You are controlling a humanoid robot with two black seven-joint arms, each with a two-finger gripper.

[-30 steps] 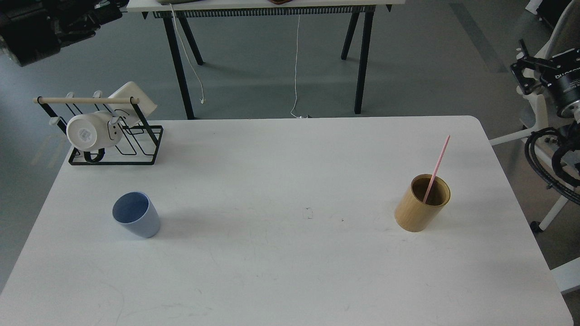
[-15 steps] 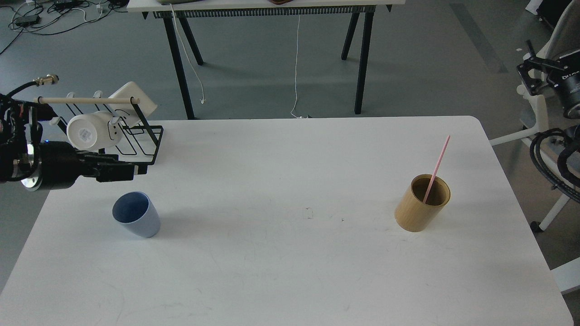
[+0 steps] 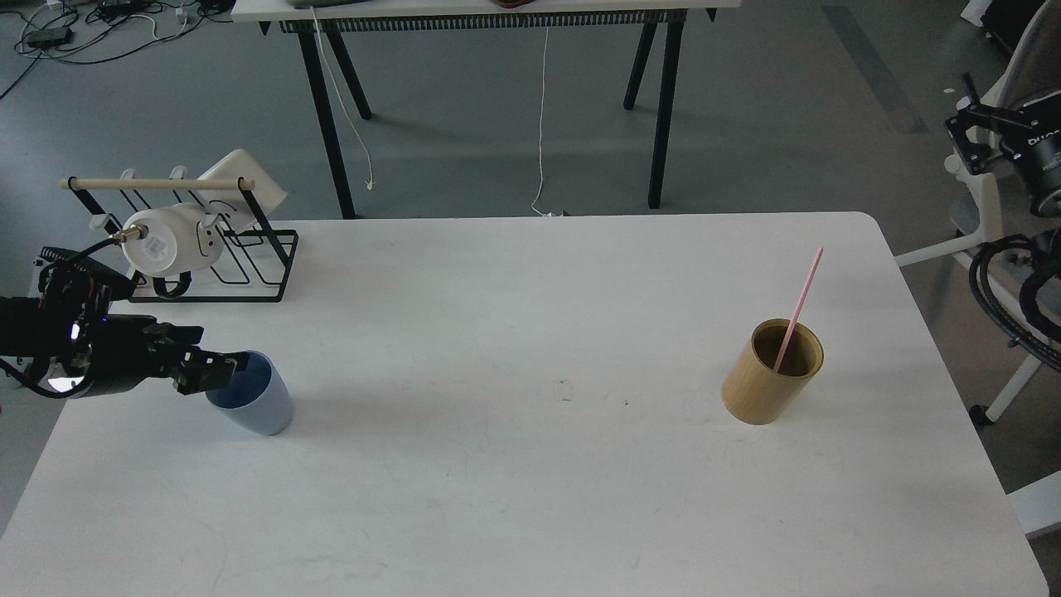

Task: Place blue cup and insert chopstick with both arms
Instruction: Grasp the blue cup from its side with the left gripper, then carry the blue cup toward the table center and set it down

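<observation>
Rack (image 3: 207, 249) stands behind blue cup (image 3: 253, 406); left claw's (image 3: 232, 365) opening unclear.

My left gripper (image 3: 222, 368) is hovering at the near-left rim of the blue cup (image 3: 259, 408), while the chopstick (image 3: 798, 308) is leaning inside the tan holder (image 3: 767, 380) on the white table (image 3: 530, 497).

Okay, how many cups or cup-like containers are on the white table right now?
4: the blue cup front left at the left gripper, the tan holder on the right, and two white mugs on the black rack back left.
</observation>
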